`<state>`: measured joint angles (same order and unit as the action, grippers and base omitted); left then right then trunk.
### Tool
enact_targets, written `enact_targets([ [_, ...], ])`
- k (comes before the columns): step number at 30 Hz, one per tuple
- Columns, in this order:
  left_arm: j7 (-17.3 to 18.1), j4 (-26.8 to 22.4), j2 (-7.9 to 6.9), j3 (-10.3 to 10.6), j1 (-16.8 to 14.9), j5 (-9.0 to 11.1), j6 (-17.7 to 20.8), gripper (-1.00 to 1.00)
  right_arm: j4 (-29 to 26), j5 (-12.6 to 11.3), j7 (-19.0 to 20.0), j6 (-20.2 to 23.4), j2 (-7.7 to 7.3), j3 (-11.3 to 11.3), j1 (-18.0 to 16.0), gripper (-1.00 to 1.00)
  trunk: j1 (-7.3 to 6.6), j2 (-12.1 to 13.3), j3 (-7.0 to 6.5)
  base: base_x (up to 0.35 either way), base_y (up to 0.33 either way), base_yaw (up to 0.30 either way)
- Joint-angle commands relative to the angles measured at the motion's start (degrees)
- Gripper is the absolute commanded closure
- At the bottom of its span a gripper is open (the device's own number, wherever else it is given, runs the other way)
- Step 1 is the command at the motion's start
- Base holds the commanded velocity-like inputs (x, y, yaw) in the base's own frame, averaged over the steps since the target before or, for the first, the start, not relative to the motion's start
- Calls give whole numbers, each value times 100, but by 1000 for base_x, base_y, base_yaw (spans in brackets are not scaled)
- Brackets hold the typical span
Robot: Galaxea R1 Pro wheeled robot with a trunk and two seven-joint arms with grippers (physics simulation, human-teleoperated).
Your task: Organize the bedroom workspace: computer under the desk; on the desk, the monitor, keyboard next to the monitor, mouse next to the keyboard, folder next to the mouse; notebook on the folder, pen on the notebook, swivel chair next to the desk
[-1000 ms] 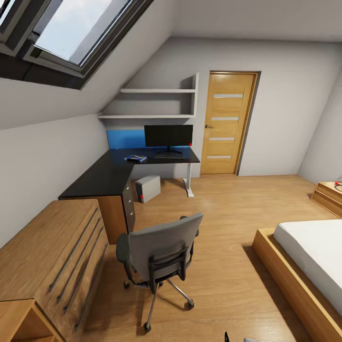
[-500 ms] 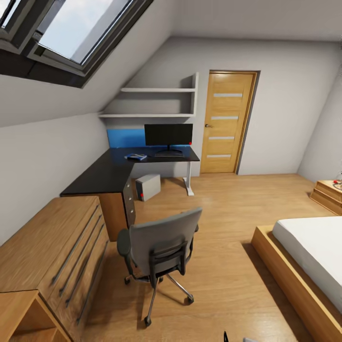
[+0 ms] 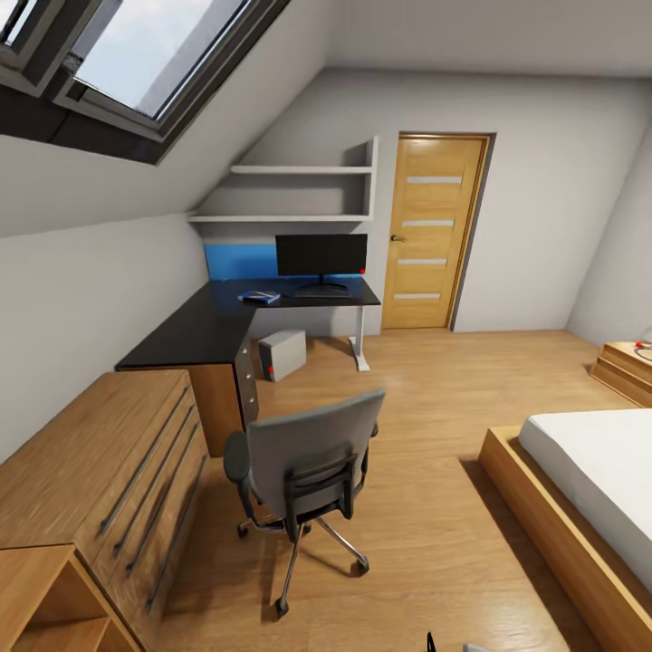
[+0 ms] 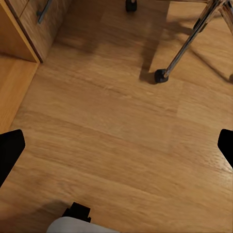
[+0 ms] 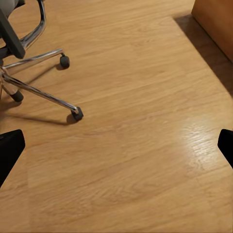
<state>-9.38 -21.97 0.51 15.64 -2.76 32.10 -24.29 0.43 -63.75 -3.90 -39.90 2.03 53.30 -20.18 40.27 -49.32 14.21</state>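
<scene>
The swivel chair (image 3: 308, 462) stands on the floor with its grey back towards me, apart from the desk (image 3: 204, 330), so its seat is hidden. The monitor (image 3: 321, 256) stands at the desk's far end. A blue folder (image 3: 261, 297) lies on the black top left of it, with something paler on it. Under the desk sits the grey computer (image 3: 282, 355). Keyboard, mouse and pen are too small to make out. My left gripper (image 4: 116, 150) hangs open over bare floor near a chair caster (image 4: 161, 75). Beside the chair's chrome legs (image 5: 43, 94), my right gripper (image 5: 116, 148) is open too.
A light wooden drawer cabinet (image 3: 109, 480) runs along the left wall up to the desk. A bed (image 3: 589, 480) on a wooden frame fills the right. A door (image 3: 433, 234), wall shelves (image 3: 299, 195) and a low nightstand (image 3: 629, 367) are further back.
The whole picture has shifted slightly, so the camera has moved. Nothing in the room has changed place by itself.
</scene>
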Motion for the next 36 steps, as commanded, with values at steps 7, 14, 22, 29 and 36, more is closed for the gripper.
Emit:
enact_targets([
  [7,-46,1,-7,51,-5,27,-19,-100,2,-5,-41,-10,0,49,-6,-100,155,-288,134,0,0,0],
  [14,-52,-11,35,53,-5,16,3,-100,1,3,-41,-15,-2,49,-4,-100,309,-568,260,0,0,0],
  [22,-68,-103,71,53,3,15,227,-100,-17,18,-41,-30,-16,53,-6,-100,485,-889,403,0,0,0],
  [29,-73,-353,79,53,-117,21,1092,-100,-62,14,-75,25,-18,35,-45,-100,638,-1170,529,0,0,0],
  [36,-72,-635,91,47,-761,14,2204,-100,-89,24,-95,626,32,36,-498,-100,792,-1451,655,0,0,0],
])
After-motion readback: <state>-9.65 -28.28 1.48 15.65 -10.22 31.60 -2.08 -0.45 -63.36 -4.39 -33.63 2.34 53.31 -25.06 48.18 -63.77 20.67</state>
